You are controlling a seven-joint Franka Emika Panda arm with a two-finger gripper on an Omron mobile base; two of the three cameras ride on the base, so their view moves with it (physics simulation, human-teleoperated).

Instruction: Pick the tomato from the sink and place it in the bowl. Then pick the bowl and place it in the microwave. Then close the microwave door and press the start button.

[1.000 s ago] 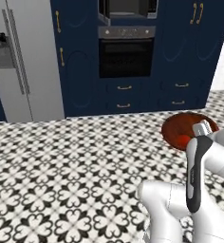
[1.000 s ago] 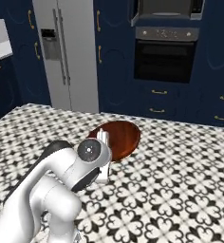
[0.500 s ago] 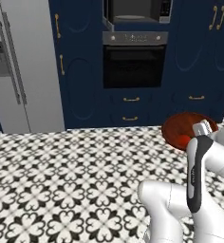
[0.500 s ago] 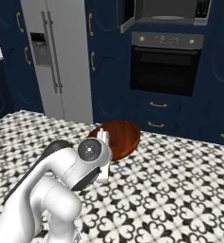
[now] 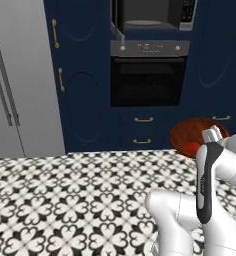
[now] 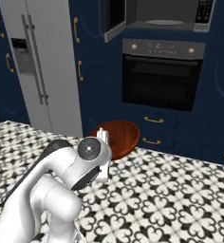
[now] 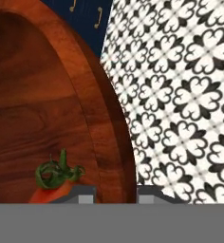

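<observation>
Left base view: fridge [image 5: 20, 80] far left; microwave door [image 5: 117, 20] swung open left of microwave [image 5: 152, 14] cavity, so we judge entry ready; oven [image 5: 149, 75] below; bowl [image 5: 196, 136] held right, near our gripper [image 7: 115, 192], tomato [image 7: 54, 182] inside; jaws pinch bowl rim, one finger each side, presumably for carrying to microwave.

Base views toward microwave [image 5: 152, 17]; hand view perhaps bowl-close.

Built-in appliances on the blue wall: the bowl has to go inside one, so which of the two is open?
The upper one, the microwave: its door is swung out to the left, showing the cavity. The black oven below is closed.
</observation>
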